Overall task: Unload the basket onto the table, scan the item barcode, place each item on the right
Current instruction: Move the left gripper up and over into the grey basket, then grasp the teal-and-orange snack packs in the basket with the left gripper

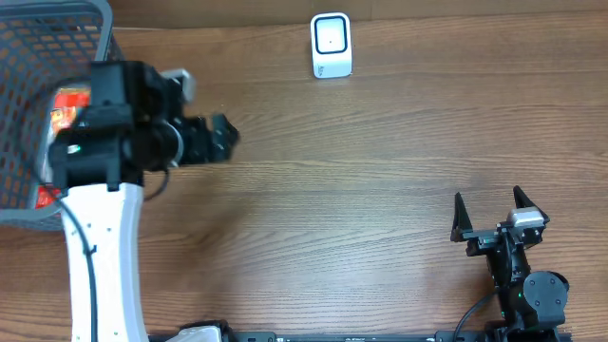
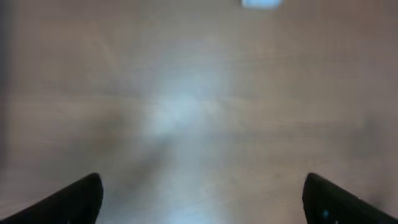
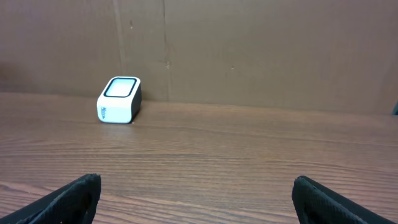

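Close to me, the right gripper [image 1: 488, 203] sits by the near edge of the worktop [image 1: 361, 180], its jaws wide and holding nothing. Further on, the left gripper [image 1: 226, 135] hangs over bare wood just beside the basket [image 1: 95, 24]. Its jaws are wide too, and empty. The red packet [image 1: 66, 106] lies in the basket, partly hidden under the arm. I think picking it up comes first. The left arm should swing over the basket, go straight down and pinch the packet by its edges. At the far side stands the white scanner [image 1: 331, 45], well apart, so the barcode must end up facing its window.
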